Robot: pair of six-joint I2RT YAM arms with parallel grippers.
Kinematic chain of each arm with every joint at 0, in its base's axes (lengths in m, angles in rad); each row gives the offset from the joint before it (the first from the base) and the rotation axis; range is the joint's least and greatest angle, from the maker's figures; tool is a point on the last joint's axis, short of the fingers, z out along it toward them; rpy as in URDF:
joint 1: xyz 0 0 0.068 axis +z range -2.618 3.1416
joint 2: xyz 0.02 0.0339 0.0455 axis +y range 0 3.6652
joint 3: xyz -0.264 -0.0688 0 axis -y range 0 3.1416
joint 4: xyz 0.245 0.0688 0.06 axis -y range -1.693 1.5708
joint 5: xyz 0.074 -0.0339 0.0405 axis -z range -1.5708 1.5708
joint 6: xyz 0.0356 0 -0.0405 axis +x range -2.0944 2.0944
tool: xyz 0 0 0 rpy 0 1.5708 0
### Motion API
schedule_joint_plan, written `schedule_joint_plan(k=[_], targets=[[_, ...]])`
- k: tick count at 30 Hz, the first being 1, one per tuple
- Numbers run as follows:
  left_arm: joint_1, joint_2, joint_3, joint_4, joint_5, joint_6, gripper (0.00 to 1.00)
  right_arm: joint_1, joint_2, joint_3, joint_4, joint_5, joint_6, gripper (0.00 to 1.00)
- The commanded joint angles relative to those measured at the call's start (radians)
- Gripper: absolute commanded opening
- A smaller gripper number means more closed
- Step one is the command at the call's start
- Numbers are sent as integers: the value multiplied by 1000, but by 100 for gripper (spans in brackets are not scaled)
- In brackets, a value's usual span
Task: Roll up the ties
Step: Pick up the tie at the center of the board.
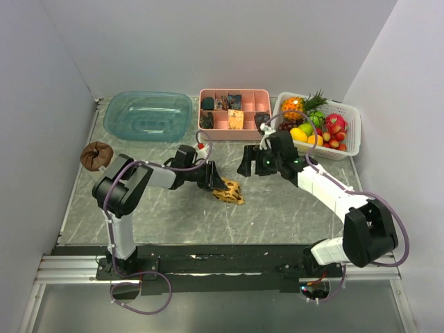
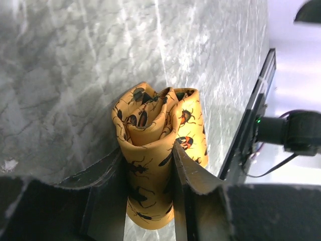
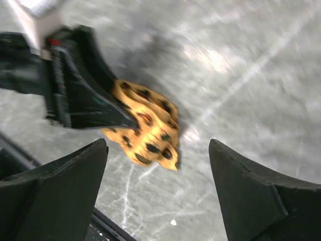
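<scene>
Left wrist view: the left claw (image 2: 148,153) is clamped on a rolled golden-yellow cloth necktie (image 2: 159,118) printed with dark beetle-like motifs. The coil sits low over the middle of the grey marbled worktop (image 2: 60,75); whether it touches the surface cannot be told. The right claw (image 3: 156,148), fingers spread wide and holding nothing, hovers near the roll. The winding looks nearly complete, though the layers sit loose and uneven at the top. Doing this step well likely means a firm pinch across the whole coil, with the free claw tucking any trailing end under before the grip eases, lest the roll spring open.
</scene>
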Motion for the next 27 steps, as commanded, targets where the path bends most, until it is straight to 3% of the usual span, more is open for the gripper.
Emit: schedule_joint_plan(k=[1,9,16,27], targets=[[-3,-82,-31,-13,0,143,1,-19,18,-29,119,-210,-114,91],[-42,-280,-55,-3,128,230,1,-21,49,-73,259,-578,-199,96],[-93,-410,-11,-61,186,253,1,-17,40,-84,330,-725,-219,97],[-104,-559,11,-118,200,266,1,-16,18,-64,268,-915,-271,92]])
